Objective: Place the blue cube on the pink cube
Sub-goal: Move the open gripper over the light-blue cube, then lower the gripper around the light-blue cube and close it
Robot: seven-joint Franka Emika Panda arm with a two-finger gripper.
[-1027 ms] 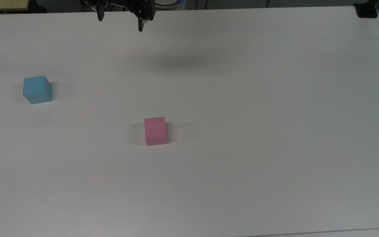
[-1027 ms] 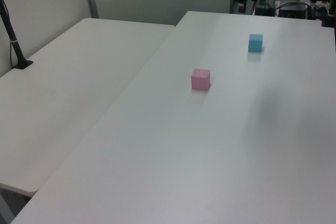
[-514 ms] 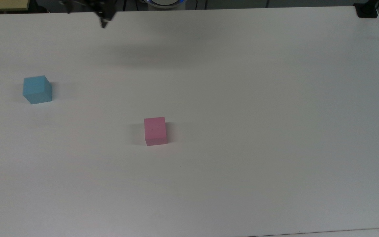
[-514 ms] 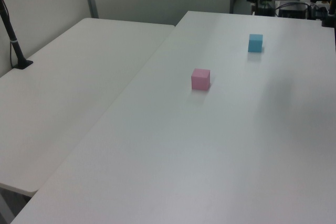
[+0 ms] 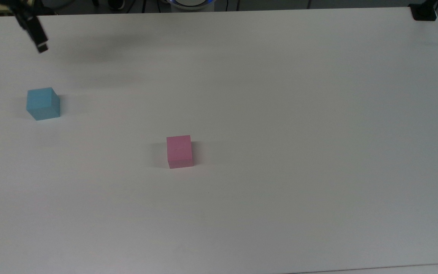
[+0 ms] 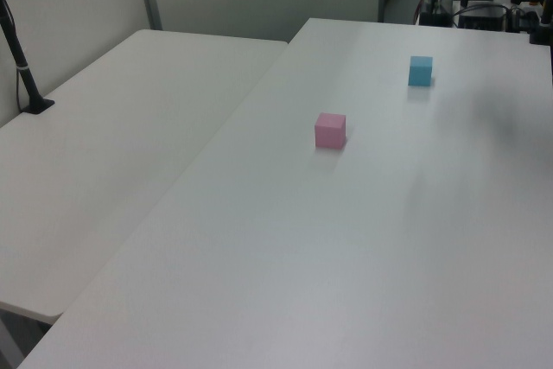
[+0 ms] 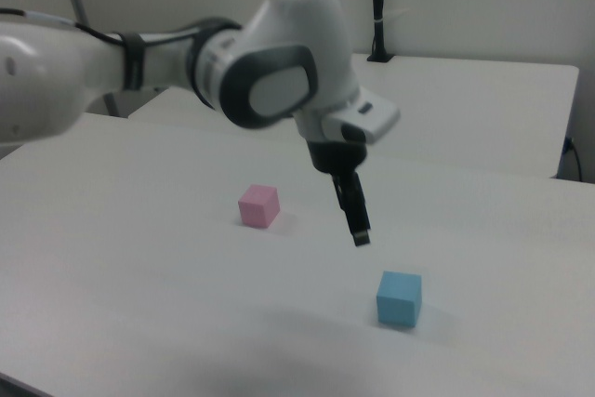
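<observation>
Over the last second the gripper [image 5: 38, 40] has swept from the upper middle of the top view across to its upper left corner, while both cubes have stayed where they were. It now hangs in the air near the table's [image 5: 299, 95] far edge, above and a little to the top view's left of the blue cube [image 5: 43, 103], and apart from it. In the right view the gripper [image 7: 358, 225] points down and slightly tilted below the white arm [image 7: 279, 72], clear of the table, with the blue cube [image 7: 400, 297] lower and to the right view's right, untouched. The gripper is set wide open, though it is seen nearly edge-on; nothing is held in it. The blue cube sits flat on the table at the top view's left side, turned a little so one corner faces the camera. The pink cube [image 5: 180, 151] stands on the table near the middle, well apart from the blue one and to the top view's lower right of it. In the left view the pink cube [image 6: 330, 130] is nearer the camera and the blue cube [image 6: 420, 70] farther back toward the left view's right. In the right view the pink cube [image 7: 258, 205] lies to the left of the gripper, behind the blue one. A second white table [image 6: 130, 127] adjoins on the left view's left.
</observation>
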